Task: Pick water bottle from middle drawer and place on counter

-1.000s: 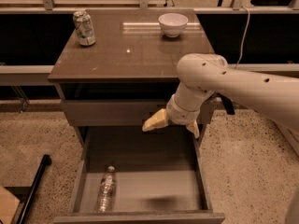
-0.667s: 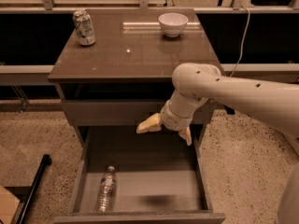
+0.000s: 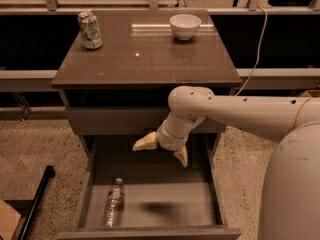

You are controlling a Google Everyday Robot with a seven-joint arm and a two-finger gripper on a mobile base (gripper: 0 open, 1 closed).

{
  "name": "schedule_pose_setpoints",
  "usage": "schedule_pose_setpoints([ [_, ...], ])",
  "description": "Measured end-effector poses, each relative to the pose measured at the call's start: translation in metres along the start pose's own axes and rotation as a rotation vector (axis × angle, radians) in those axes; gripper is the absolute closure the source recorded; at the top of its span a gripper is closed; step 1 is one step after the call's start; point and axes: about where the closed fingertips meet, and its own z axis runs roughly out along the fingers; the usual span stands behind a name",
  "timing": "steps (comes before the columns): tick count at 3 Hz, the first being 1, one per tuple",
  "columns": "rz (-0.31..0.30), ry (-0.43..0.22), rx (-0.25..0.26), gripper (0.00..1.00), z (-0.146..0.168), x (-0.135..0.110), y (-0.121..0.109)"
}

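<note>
Lying on its side near the front of the open middle drawer (image 3: 170, 196), the water bottle (image 3: 114, 204) rests on the bare gray floor just beside the left wall, cap pointing toward the back. It has not stirred over the last second.

Above and behind it, the gripper (image 3: 160, 155) hangs over the middle of the drawer with its two pale fingers (image 3: 145, 143) spread wide and nothing between them. This is what has changed. A second ago it sat higher and further right, close under the upper drawer front, and it has since swung left and dipped lower toward the bottle's side. It remains well apart from the bottle, up and to the right of it.

I judge this to be the approach, with the grasp not yet begun. The claw must travel further left, forward and down, and align across the ribbed body.

Farther back, the counter (image 3: 150, 59) carries a drink can (image 3: 90, 30) at its left rear and a white bowl (image 3: 185, 25) at the rear, both where they stood before.
</note>
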Motion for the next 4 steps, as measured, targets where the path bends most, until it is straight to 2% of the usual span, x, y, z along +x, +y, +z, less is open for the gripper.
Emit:
schedule_pose_setpoints([
  [1,-0.002,0.02,-0.007,0.0,0.009,0.002,0.001],
  [2,-0.053,0.041,-0.034,0.0,0.053,0.007,0.04],
  [3,-0.061,0.069,-0.065,0.0,0.093,0.009,0.067],
  [4,-0.025,0.087,-0.093,0.0,0.125,0.011,0.084],
])
